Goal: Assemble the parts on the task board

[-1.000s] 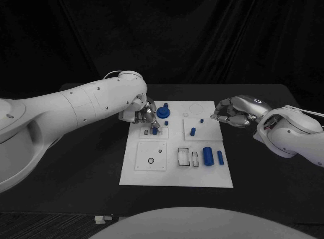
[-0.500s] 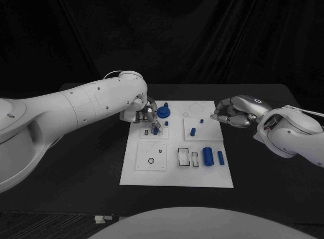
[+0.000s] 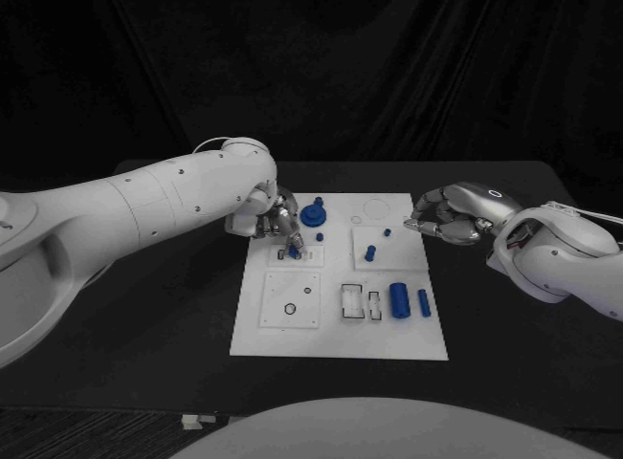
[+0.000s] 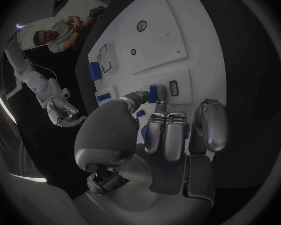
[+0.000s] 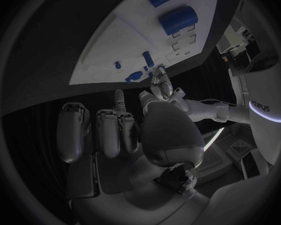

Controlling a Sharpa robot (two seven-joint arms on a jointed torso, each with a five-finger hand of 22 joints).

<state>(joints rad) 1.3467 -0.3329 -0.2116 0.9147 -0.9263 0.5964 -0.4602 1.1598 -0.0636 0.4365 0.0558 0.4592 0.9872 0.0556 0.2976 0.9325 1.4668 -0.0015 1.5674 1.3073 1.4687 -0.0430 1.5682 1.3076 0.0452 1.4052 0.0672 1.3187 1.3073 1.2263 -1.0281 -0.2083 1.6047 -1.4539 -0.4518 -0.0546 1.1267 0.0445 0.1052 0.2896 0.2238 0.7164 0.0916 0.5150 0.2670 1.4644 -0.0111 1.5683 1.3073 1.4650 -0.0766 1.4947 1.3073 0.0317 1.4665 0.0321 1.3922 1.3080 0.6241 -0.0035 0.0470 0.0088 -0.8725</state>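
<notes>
Left hand (image 3: 281, 226) grips peg (image 3: 296, 251).

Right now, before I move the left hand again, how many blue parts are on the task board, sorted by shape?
Blue cylinders lying flat: 2
Upright blue peg: 1
Small blue studs: 3
Large round blue piece: 1
Blue part pinched by the left hand: 1
Total: 8
</notes>
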